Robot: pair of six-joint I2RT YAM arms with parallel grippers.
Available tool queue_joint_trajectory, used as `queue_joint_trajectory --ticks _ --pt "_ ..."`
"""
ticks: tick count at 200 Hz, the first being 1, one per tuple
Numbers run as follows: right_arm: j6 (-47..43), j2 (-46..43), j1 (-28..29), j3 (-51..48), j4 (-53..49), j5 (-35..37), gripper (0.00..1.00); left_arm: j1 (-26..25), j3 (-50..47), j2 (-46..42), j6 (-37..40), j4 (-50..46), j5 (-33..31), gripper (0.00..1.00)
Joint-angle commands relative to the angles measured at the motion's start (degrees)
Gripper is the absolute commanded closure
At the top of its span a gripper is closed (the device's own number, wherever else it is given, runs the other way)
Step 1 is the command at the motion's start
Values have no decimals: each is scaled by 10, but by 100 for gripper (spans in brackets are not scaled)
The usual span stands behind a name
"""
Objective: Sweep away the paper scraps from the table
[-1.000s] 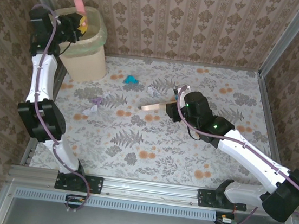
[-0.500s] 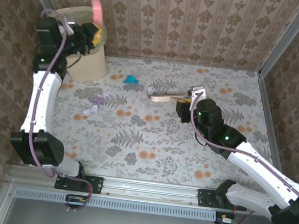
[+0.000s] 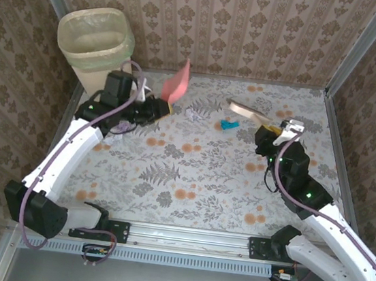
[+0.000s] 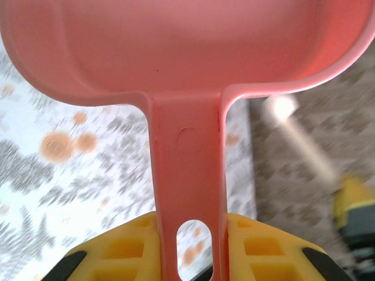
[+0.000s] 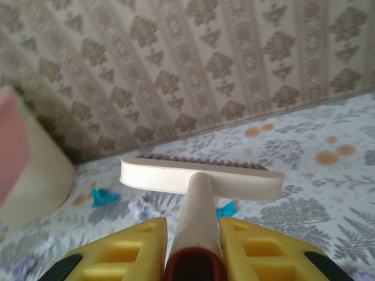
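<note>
My left gripper [image 3: 160, 108] [image 4: 187, 246] is shut on the handle of a pink dustpan [image 3: 177, 81] [image 4: 176, 52], which stands tilted up over the back middle of the table [image 3: 190, 175]. My right gripper [image 3: 269, 129] [image 5: 193, 249] is shut on the handle of a cream brush [image 3: 245, 110] [image 5: 199, 178], held at the back right. Among the paper scraps, a teal one [image 3: 228, 125] [image 5: 228, 208] lies just left of the brush. A white one [image 3: 192, 114] [image 5: 142, 206] lies beside the dustpan, and another teal one [image 5: 104, 196] lies further left. A lilac bit [image 3: 120, 127] peeks out by the left arm.
A beige bin [image 3: 96, 37] [image 5: 35, 175] with a pale liner stands in the back left corner. Patterned walls and aluminium rails [image 3: 183, 237] close in the table. The left arm stretches across the table's left side.
The left arm has swung the dustpan from over the bin down and right to the table's back middle. The right arm has drawn the brush back to the right, and a teal scrap now shows.
</note>
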Motion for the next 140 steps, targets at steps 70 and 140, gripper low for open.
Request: queue_joint_trajectory --ticks 70,140 --pt "49 -31 -59 -12 -25 25 100 -207 -92 42 183 -131 -198 100" --pt "39 31 -67 10 -32 -11 100 -294 -24 222 230 -143 -302 100"
